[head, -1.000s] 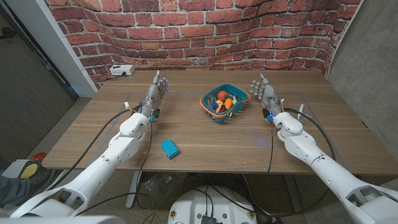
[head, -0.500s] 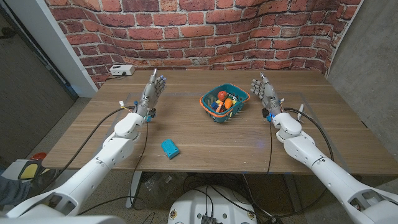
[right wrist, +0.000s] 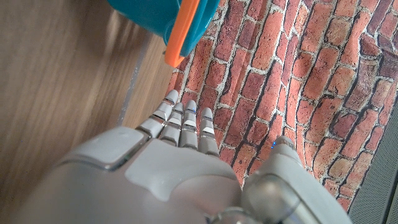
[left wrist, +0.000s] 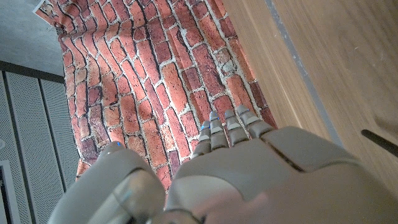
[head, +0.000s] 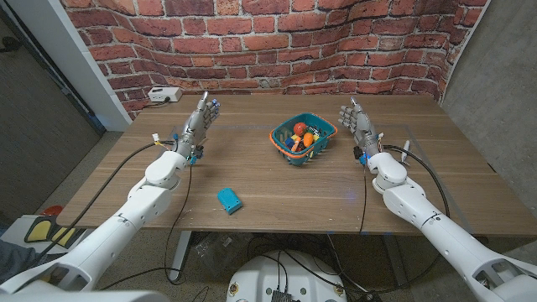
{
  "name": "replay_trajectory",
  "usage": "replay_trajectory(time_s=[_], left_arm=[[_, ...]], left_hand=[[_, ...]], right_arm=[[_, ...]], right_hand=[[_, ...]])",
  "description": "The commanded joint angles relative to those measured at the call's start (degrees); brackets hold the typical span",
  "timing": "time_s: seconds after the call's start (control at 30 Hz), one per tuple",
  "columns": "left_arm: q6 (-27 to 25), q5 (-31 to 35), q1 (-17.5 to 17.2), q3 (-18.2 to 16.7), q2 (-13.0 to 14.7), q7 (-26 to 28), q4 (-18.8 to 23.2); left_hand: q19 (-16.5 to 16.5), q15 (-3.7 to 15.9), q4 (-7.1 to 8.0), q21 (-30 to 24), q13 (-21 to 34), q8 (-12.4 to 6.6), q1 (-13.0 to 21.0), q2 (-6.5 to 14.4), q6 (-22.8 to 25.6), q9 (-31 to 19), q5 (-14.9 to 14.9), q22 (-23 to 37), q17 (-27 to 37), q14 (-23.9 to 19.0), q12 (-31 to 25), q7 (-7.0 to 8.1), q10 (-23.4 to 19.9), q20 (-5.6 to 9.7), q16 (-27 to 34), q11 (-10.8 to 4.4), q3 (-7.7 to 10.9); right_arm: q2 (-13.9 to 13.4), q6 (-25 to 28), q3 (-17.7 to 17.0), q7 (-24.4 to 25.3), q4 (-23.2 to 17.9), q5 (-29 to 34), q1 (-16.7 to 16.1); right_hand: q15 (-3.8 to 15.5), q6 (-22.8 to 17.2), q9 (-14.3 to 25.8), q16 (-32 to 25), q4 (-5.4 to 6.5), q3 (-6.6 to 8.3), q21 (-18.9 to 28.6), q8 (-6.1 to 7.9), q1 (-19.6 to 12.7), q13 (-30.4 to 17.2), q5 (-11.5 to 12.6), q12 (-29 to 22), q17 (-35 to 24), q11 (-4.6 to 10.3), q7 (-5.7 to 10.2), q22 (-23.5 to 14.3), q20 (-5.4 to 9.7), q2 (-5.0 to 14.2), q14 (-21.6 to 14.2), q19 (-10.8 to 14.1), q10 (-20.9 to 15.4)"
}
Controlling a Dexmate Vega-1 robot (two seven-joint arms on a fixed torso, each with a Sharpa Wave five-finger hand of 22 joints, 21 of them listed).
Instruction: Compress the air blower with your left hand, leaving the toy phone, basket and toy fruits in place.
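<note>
With the left hand empty, fingers straight, at upper left, a reach swung toward frame centre could nudge the basket or toy phone

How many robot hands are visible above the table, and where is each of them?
2. The left hand is raised at the table's left side, empty. The right hand is raised beside the basket, on its right, also empty.

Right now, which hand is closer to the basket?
The right hand, just beside the basket. The left hand stands farther off across bare table.
</note>
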State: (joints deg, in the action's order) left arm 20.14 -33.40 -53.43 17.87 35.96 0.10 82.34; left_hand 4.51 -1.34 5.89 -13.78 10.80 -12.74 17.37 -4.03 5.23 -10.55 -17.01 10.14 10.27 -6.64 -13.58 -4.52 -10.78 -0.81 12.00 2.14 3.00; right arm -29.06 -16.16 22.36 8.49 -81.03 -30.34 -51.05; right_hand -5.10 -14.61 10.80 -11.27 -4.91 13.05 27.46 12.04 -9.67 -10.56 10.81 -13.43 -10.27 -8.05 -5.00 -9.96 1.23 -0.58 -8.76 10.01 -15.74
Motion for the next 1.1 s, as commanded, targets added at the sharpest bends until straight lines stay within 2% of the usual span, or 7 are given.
replay_trajectory(time_s=[0.03, 0.63, 1.1], left_arm=[[2.4, 3.9, -2.2, -1.3, 2.0, 3.2, 1.3], [2.2, 11.8, -6.3, -3.6, 4.6, 11.7, 4.6], [-4.4, 19.5, -9.0, -5.1, 7.6, 19.1, 9.5]], left_hand=[[1.3, -0.19, -0.45, -0.4, 0.1, -0.67, 1.3, 0.2, 1.4, -0.1, -0.2, 0.2, 0.1, -1.3, -0.5, 0.18, -1.2, -0.03, 0.4, -0.01, 0.14], [3.0, 0.5, -1.41, -0.5, 0.2, -0.91, 3.4, 0.6, 3.3, -0.2, 0.0, 0.2, 0.1, -3.5, -0.6, 0.31, -3.2, -0.22, 0.5, 0.03, 0.46], [4.2, 0.95, -2.14, -0.6, 0.2, -1.01, 5.0, 0.8, 4.6, -0.2, 0.3, 0.2, 0.1, -4.8, -0.7, 0.2, -4.6, -0.38, 0.4, -0.29, 0.7]], right_arm=[[-1.0, 0.7, -0.6, 1.5, -3.2, 0.4, -2.1], [-0.4, 0.6, -0.3, 1.4, -2.8, 0.5, -2.0], [-1.1, 1.3, -0.9, 1.7, -4.0, -0.2, -3.6]], right_hand=[[-0.08, 0.1, 0.2, -0.1, -0.25, 0.17, -0.2, -0.07, -0.6, -0.3, 0.0, -0.4, -0.2, -0.02, -0.06, -0.1, 0.06, 0.3, -0.6, 0.4, -0.3], [-0.2, -0.2, 0.2, -0.1, -0.51, 0.43, -0.4, -0.08, -1.0, -0.3, 0.0, -0.4, -0.2, -0.1, -0.15, -0.1, 0.05, 0.71, -1.1, 0.9, -0.6], [-0.27, -0.3, 0.2, -0.2, -0.7, 0.56, -0.4, -0.15, -1.3, -0.3, -0.1, -0.4, -0.2, -0.06, -0.2, -0.1, -0.11, 0.89, -1.7, 1.5, -0.8]])
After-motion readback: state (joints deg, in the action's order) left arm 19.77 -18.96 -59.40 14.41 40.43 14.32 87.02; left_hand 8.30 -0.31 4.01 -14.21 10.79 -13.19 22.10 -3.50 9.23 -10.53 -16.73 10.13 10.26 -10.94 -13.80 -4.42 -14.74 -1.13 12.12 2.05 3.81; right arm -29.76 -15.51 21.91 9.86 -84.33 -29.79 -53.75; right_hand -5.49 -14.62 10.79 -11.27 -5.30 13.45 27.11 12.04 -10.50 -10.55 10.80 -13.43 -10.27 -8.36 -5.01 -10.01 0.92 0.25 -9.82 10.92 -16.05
